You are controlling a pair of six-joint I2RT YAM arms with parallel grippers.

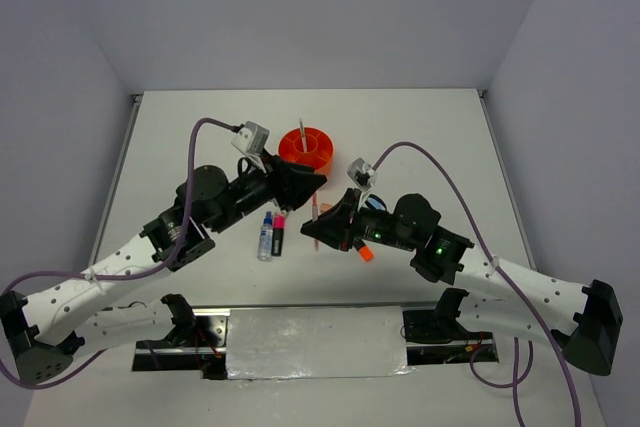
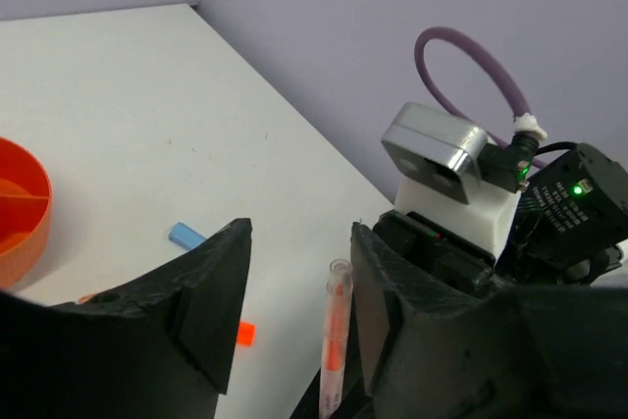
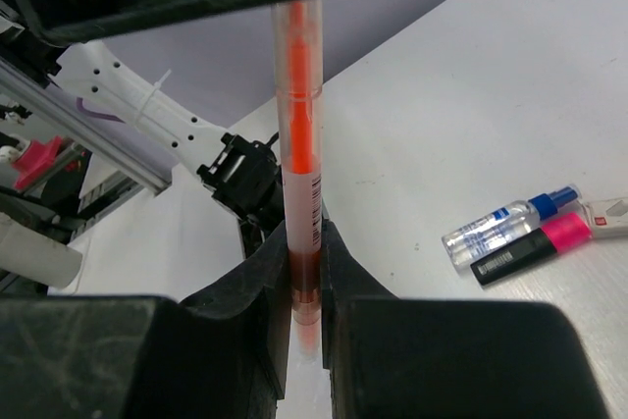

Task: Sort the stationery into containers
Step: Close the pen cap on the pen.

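Observation:
My right gripper (image 1: 318, 219) (image 3: 304, 233) is shut on a thin orange pen (image 3: 298, 144) and holds it upright above the table. My left gripper (image 1: 312, 185) (image 2: 299, 233) is open, and the pen's top (image 2: 337, 331) stands between its jaws, close to the right finger and not clamped. The round orange organiser (image 1: 318, 151) (image 2: 22, 205) sits just behind both grippers with a thin pen (image 1: 300, 130) upright in it. A blue-capped clear bottle (image 1: 266, 237) (image 3: 502, 226) and a pink-black highlighter (image 1: 280, 235) (image 3: 535, 246) lie side by side. A light-blue piece (image 2: 184, 235) lies on the table.
An orange-black highlighter (image 1: 365, 252) lies under the right arm; its orange end shows in the left wrist view (image 2: 245, 334). A small pale piece (image 3: 613, 208) lies by the pink highlighter. The right wrist camera (image 2: 437, 144) is close in front of the left gripper. Lavender-grey walls enclose the table (image 1: 420, 127).

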